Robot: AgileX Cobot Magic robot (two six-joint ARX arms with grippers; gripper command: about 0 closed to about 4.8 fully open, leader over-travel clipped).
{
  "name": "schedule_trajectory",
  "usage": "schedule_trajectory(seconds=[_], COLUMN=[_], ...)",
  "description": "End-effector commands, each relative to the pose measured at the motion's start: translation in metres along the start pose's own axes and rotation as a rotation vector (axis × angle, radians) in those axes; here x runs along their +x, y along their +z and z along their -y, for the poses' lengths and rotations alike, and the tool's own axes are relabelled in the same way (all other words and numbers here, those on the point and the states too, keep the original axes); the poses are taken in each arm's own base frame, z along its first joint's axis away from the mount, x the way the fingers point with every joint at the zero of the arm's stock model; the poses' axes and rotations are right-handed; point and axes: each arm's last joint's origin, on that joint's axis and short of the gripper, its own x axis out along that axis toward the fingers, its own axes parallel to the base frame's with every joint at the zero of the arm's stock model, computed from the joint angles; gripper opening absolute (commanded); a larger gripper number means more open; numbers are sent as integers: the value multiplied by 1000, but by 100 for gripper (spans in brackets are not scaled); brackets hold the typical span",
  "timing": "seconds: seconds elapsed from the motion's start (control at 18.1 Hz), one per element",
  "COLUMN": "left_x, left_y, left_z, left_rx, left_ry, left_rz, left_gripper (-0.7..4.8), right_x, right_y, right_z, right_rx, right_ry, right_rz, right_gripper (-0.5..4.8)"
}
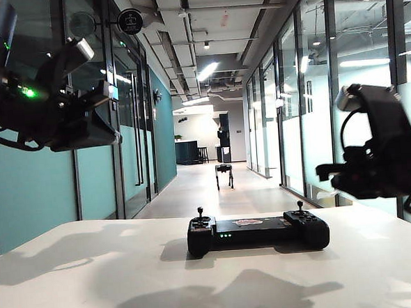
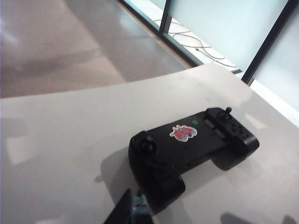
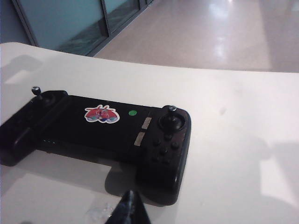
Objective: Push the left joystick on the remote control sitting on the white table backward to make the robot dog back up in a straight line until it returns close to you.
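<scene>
Listing remote control mid-table, dog far down corridor: our clenched right gripper and left gripper, also clenched, hover above; nudging the wrong stick instead of the left joystick risks veering.

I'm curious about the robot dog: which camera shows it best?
The exterior view: the robot dog stands small, far down the corridor beyond the white table. Both wrist views show only the remote control and table, no dog.

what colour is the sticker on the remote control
Red and pink on a pale backing, on the black remote control; the right wrist view shows the sticker best.
</scene>
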Motion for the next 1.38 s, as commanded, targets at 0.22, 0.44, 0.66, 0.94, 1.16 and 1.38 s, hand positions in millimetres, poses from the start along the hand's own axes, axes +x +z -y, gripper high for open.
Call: schedule_trajectory(seconds=[0.22,0.44,0.66,0.94,1.16,1.38], left_x=[2,2,2,2,2,2], left_y=[-1,-1,-1,-1,-1,-1], left_z=[0,0,0,0,0,0], left_rx=[5,4,5,4,4,4], left_ry=[-8,-8,-7,-8,-8,-8], left_rz=[-1,-2,-2,-2,-2,-3], left_gripper=[-6,-6,-5,-5,-5,-5], right_x=[22,32,36,44,51,61], right_y=[-2,-6,-10,-8,-8,-7], right_z=[1,0,2,2,3,3], right_rx=[26,27,28,28,45,49], right_ry=[2,29,-4,-39,-63,-62], right_rz=[12,-19,-52,-81,-87,-114], right_gripper=[-5,180,214,321,347,346])
